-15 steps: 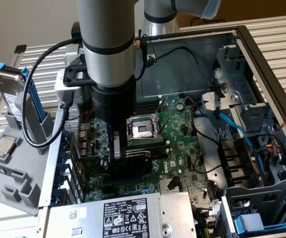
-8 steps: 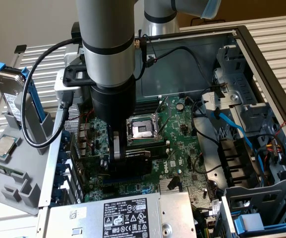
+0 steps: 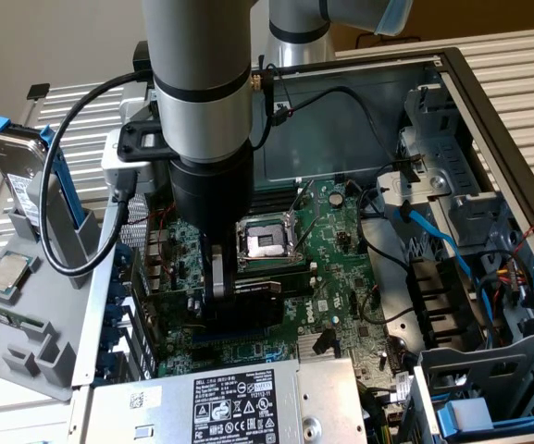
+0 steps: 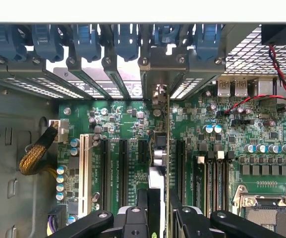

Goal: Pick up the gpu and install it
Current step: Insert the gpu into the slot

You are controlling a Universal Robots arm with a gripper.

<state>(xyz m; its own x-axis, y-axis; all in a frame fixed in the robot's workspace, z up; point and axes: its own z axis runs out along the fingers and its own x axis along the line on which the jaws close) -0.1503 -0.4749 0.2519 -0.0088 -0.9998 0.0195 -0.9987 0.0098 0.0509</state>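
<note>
now the pincer (image 3: 234, 289) sits low at centre of the exterior view, inside the open computer case (image 3: 489, 102), clamped on the gpu (image 3: 259, 287), which it holds just over the large green motherboard (image 3: 341, 240), below the empty cpu socket (image 3: 265, 242). there the gpu shows as a dark rectangular block with a pale edge beside a silver finger. in the wrist view the card (image 4: 168, 148) stands edge-on, a thin green board running up the middle of the frame from between the black fingers (image 4: 143, 218) to a silver bracket end at the rear slot openings, with the black expansion slots (image 4: 124, 171) alongside. blue slot clips (image 4: 88, 39) line the upper edge. a grey power supply (image 3: 220, 407) fills the lower centre of the exterior view, and a grey parts rack (image 3: 35, 305) stands at its left.
</note>
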